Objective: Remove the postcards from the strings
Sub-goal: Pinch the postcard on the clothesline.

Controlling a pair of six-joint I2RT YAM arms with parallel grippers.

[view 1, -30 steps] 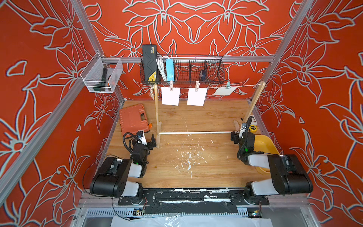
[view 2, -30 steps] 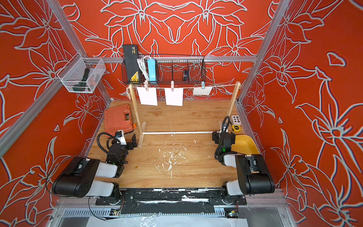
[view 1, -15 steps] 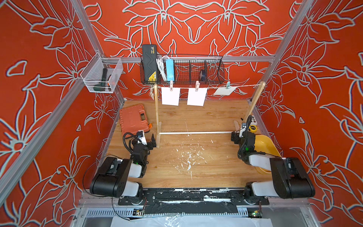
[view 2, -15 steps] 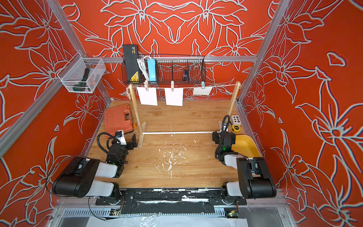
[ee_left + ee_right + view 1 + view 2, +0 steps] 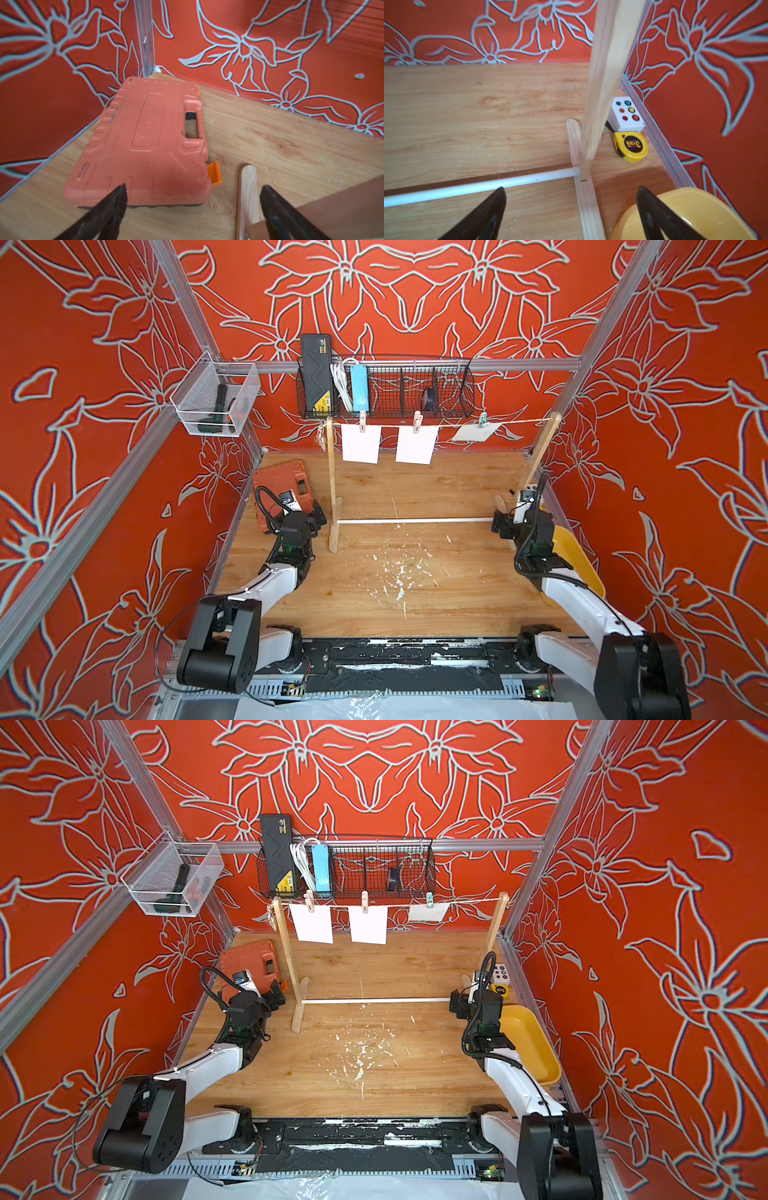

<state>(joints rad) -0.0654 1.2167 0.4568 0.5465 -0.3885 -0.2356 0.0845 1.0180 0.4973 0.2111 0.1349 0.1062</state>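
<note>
Noting left gripper (image 5: pixel 192 188) and right gripper (image 5: pixel 571 188) wide open and empty at the feet of the stand (image 5: pixel 332 481), three postcards (image 5: pixel 360 443) pegged on the string (image 5: pixel 519 421) overhead: a hard tug may topple the stand or tear a card.

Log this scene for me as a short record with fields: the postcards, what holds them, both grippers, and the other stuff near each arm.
Postcards: three on the string: left postcard, middle postcard, right postcard
Fastening: one clothespeg each
Pose: left and middle hang flat; right is tilted
Left gripper: open, empty, low by the orange tool case
Right gripper: open, empty, low by the yellow tray
Removed: none
</note>
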